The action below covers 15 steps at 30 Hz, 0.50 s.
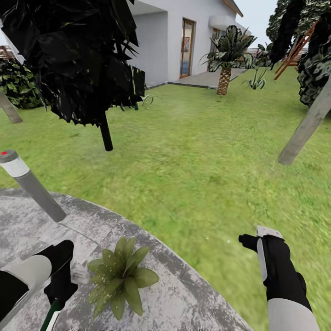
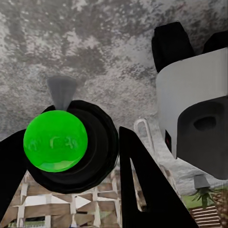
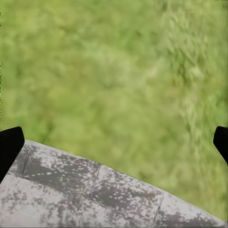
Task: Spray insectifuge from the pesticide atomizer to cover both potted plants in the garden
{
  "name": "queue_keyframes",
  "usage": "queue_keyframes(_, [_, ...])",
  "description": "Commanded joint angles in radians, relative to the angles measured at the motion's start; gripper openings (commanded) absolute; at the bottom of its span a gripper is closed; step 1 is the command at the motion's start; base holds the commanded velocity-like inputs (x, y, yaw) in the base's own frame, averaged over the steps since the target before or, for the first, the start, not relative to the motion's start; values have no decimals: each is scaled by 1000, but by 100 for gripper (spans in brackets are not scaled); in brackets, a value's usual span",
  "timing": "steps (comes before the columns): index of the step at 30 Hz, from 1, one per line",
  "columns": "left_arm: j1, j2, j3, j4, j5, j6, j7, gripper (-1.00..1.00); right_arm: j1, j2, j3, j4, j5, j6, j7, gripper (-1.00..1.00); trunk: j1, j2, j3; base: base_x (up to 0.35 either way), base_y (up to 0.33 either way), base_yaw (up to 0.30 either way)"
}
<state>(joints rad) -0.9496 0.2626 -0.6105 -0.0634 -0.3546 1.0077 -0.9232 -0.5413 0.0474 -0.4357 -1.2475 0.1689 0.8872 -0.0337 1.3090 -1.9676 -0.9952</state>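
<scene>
One potted plant (image 1: 122,276) sits on the grey patio (image 1: 193,299) near its edge with the lawn (image 1: 193,151). Just beside it the left tool (image 1: 59,294) is clamped on the atomizer (image 2: 71,145). Over the grass, the right tool (image 1: 257,239) holds nothing, its fingers (image 3: 10,145) spread wide.

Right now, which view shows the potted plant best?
The head view: the plant sits whole on the patio, close to the left gripper. The wrist views give paving and grass, just a few leaves in the left one's lower right corner.
</scene>
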Motion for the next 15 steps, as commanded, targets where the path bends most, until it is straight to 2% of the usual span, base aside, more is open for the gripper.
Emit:
queue_keyframes(1, [0,0,20,-3,-11,5,-10,-100,-1,1,-2,-1,6,4,2,100,0,0,-1,-22,-16,244])
queue_keyframes(2, [0,-1,39,-3,-11,5,-10,-100,0,1,-2,-1,6,4,2,100,0,0,-2,-11,-8,255])
queue_keyframes(3, [0,-1,79,-4,-12,5,-9,-100,-1,1,-2,0,6,4,2,100,0,0,-2,-4,-3,264])
queue_keyframes(5, [0,-2,104,-3,-12,5,-9,-100,-1,2,-2,6,6,4,2,100,0,0,-3,-2,-1,266])
queue_keyframes(9, [0,-6,118,-3,-12,5,-9,-100,-1,1,-2,51,7,4,2,100,0,0,-5,0,0,267])
queue_keyframes(15, [0,-8,119,-4,-12,5,-9,-100,-1,0,-2,57,8,4,2,100,0,0,-8,0,0,261])
